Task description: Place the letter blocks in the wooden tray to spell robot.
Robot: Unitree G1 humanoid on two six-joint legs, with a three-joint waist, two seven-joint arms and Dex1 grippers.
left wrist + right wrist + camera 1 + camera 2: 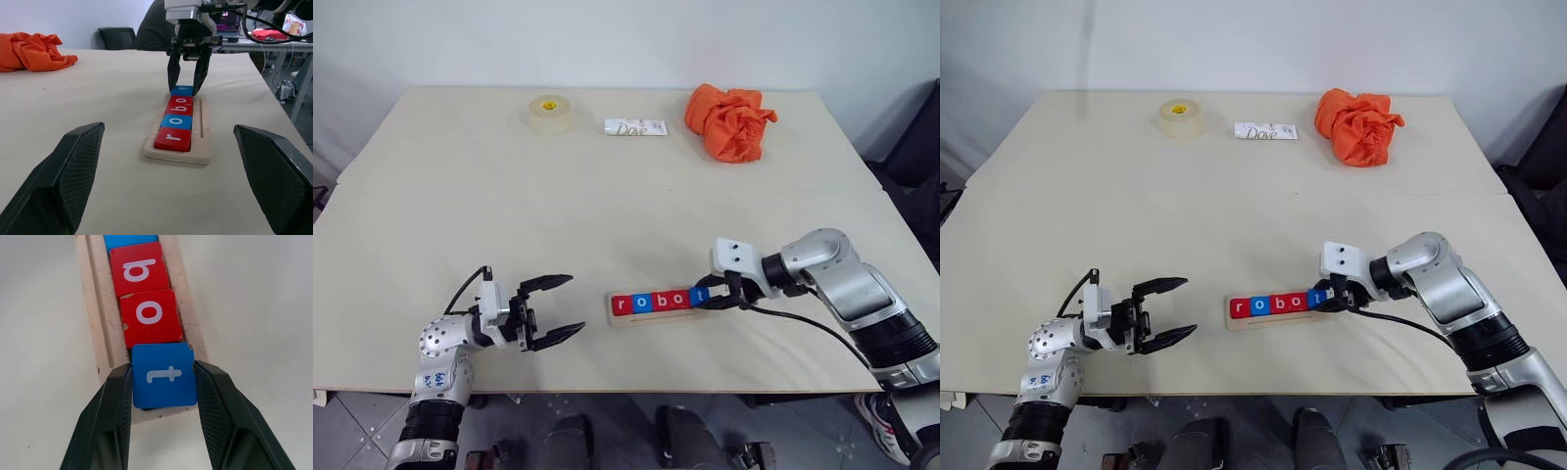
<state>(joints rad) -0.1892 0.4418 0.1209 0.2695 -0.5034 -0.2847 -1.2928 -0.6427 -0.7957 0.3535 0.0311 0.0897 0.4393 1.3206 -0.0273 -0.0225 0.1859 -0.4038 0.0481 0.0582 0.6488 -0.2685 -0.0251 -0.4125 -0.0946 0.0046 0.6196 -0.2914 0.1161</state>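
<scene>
Head overhead — wrists close, tray-shared

- letter blocks point(658, 302) in the wooden tray point(205, 128) read "r o b o t", white on red and blue
- white packet point(1265, 131) reads "dove"

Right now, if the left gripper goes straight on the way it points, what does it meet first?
Probably the near end of the pale wooden tray, with the red letter block "r". The open left gripper has bare table before that.
</scene>
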